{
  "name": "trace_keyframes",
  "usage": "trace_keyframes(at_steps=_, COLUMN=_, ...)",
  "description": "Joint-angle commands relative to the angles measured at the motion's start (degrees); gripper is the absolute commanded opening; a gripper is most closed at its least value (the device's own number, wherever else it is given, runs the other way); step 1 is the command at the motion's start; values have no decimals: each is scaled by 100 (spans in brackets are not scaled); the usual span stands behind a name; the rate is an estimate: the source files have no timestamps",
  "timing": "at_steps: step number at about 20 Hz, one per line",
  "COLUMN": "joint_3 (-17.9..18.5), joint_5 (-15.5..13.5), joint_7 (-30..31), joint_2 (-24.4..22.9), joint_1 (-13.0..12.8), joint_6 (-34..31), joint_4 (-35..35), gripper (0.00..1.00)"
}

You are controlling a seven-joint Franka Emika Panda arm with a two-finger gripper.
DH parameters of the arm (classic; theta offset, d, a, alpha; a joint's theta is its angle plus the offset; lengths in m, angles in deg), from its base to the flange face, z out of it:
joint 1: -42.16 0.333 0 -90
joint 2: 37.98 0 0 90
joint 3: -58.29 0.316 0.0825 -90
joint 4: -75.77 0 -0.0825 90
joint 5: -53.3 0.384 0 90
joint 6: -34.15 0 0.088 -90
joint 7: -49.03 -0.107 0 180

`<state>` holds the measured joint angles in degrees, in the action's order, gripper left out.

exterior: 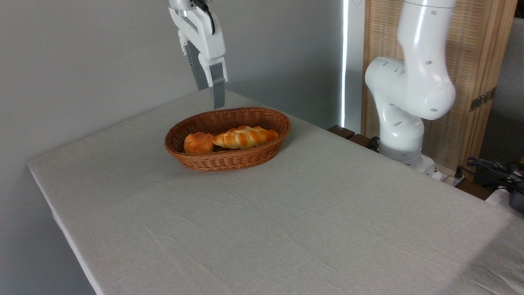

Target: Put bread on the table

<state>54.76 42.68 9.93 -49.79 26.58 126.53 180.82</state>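
grey wall behind, pale wrinkled cloth over the table (pixel 286 229), and a brown wicker basket (pixel 229 159) sitting toward its far left part. inside the basket lies the bread (pixel 245 137), a braided golden loaf, touching a small round bun (pixel 198 143) at its left end. the loaf's long axis runs left to right, tilting slightly up toward the right, roughly along the basket's length. the gripper (pixel 209 88) hangs above the basket's far rim, well clear of the loaf, holding nothing; its fingers appear parted, one grey finger lower and nearer the camera than the other. the bread lies below the gripper and a little to the right and nearer the camera, so i judge the coming move is a descent forward, with the jaws set across the loaf's narrow width.
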Motion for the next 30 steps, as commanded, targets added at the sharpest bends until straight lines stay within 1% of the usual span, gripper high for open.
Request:
trace_keyframes(at_steps=1, joint_3=54, joint_5=-125, joint_7=-45, joint_2=-58, joint_1=-384, joint_6=403, joint_4=385, gripper=100)
trace_keyframes(at_steps=2, joint_3=54, joint_5=-134, joint_7=-45, joint_2=-49, joint_1=-533, joint_6=526, joint_4=472, gripper=100)
trace_keyframes(at_steps=3, joint_3=54, joint_5=-134, joint_7=-45, joint_2=-58, joint_1=-596, joint_6=657, joint_4=595, gripper=100)
trace_keyframes(at_steps=4, joint_3=45, joint_5=-134, joint_7=-71, joint_2=-58, joint_1=-605, joint_6=720, joint_4=666, gripper=100)
trace_keyframes(at_steps=6, joint_3=19, joint_5=-134, joint_7=-98, joint_2=-49, joint_1=-789, joint_6=816, joint_4=815, gripper=100)
trace_keyframes(at_steps=7, joint_3=19, joint_5=-134, joint_7=-107, joint_2=-58, joint_1=-816, joint_6=852, joint_4=946, gripper=100)
trace_keyframes(at_steps=8, joint_3=10, joint_5=-134, joint_7=-115, joint_2=-49, joint_1=-903, joint_6=861, joint_4=1078, gripper=100)
trace_keyframes(at_steps=9, joint_3=10, joint_5=-134, joint_7=-133, joint_2=-41, joint_1=-1043, joint_6=904, joint_4=1210, gripper=100)
trace_keyframes(at_steps=10, joint_3=10, joint_5=-134, joint_7=-142, joint_2=-40, joint_1=-1088, joint_6=1009, joint_4=1351, gripper=100)
trace_keyframes(at_steps=15, joint_3=1, joint_5=-125, joint_7=-151, joint_2=-32, joint_1=-1176, joint_6=1405, joint_4=1738, gripper=100)
trace_keyframes(at_steps=17, joint_3=1, joint_5=-117, joint_7=-177, joint_2=-40, joint_1=-1255, joint_6=1624, joint_4=1975, gripper=100)
trace_keyframes(at_steps=19, joint_3=-112, joint_5=-81, joint_7=-273, joint_2=-32, joint_1=-1255, joint_6=1836, joint_4=2099, gripper=100)
trace_keyframes(at_steps=23, joint_3=-122, joint_5=-2, joint_7=-537, joint_2=-14, joint_1=-1247, joint_6=1915, joint_4=2125, gripper=100)
trace_keyframes(at_steps=27, joint_3=-139, joint_5=-2, joint_7=-572, joint_2=91, joint_1=-1255, joint_6=2056, joint_4=2248, gripper=100)
trace_keyframes(at_steps=30, joint_3=-148, joint_5=112, joint_7=-616, joint_2=91, joint_1=-1255, joint_6=2082, joint_4=2319, gripper=100)
